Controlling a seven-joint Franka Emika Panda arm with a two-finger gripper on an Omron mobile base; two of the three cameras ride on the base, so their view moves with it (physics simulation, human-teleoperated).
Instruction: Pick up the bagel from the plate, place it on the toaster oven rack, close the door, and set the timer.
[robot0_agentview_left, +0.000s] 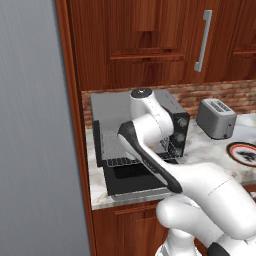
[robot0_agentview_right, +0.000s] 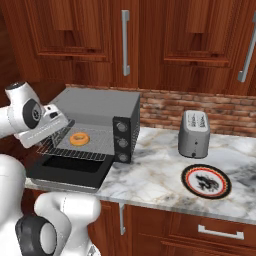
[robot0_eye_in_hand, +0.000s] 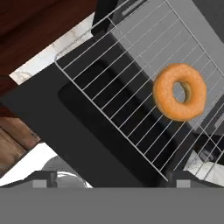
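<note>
bagel (robot0_eye_in_hand: 180, 92): golden orange-brown, even tone. toaster oven rack (robot0_eye_in_hand: 127, 83): thin silver wire grid. door (robot0_eye_in_hand: 52, 118): black with a dark glass window. Oven body (robot0_agentview_right: 125, 125): black front, flat grey top, dark knobs. plate (robot0_agentview_right: 205, 180): red rim, dark band, pale centre with a dark motif, probably a floral or animal print, too small to resolve. Toaster (robot0_agentview_right: 194, 134): silver. Counter (robot0_agentview_right: 155, 175): white-grey marble veining. Backsplash (robot0_agentview_right: 170, 107): red-brown brick, pale mortar lines. Cabinets (robot0_agentview_right: 165, 40): reddish-brown wood with silver bar handles. Tall panel (robot0_agentview_left: 30, 125) at left of the left base view: plain grey, faint vertical streaks.
</note>
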